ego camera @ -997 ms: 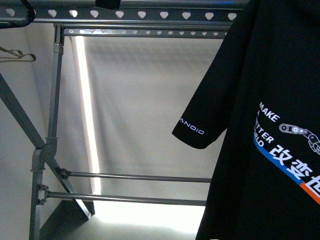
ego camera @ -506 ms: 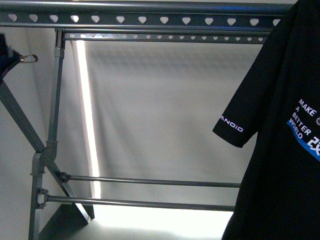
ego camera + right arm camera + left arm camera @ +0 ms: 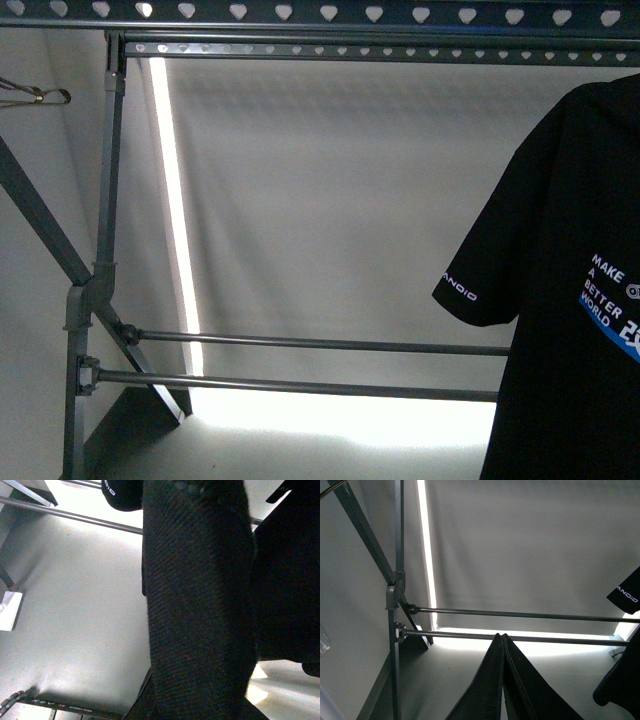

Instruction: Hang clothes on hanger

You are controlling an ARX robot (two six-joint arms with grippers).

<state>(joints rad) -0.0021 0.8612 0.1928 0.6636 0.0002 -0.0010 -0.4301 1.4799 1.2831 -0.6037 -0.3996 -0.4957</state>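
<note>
The black T-shirt (image 3: pixel 560 300) hangs at the right edge of the front view, with its shoulder a little below the top rails of the grey rack (image 3: pixel 300 14). I cannot tell what holds it up, because its top goes out of the picture. Its short sleeve (image 3: pixel 475 290) points to the left and down, with small white letters near the hem. On the chest I read the white words "MAKE A BETTER WORLD" above a blue stripe. The rails carry rows of heart-shaped holes. On the left side of the rack a slanted leg (image 3: pixel 40 220) meets an upright post (image 3: pixel 105 200). From there two thin crossbars (image 3: pixel 320 344) run to the right, one above the other, and pass behind the T-shirt. The hook of a thin wire hanger (image 3: pixel 35 96) shows at the left edge, under the rails. My left gripper (image 3: pixel 501 638) shows its tips against the lower crossbar. Its two dark fingers (image 3: pixel 482 690) are pressed together with nothing between them, well apart from the sleeve. The middle of my right wrist camera's view is covered by black ribbed cloth (image 3: pixel 200 605) very close to it, so I cannot tell if my right gripper is spread or pinching something.
</note>
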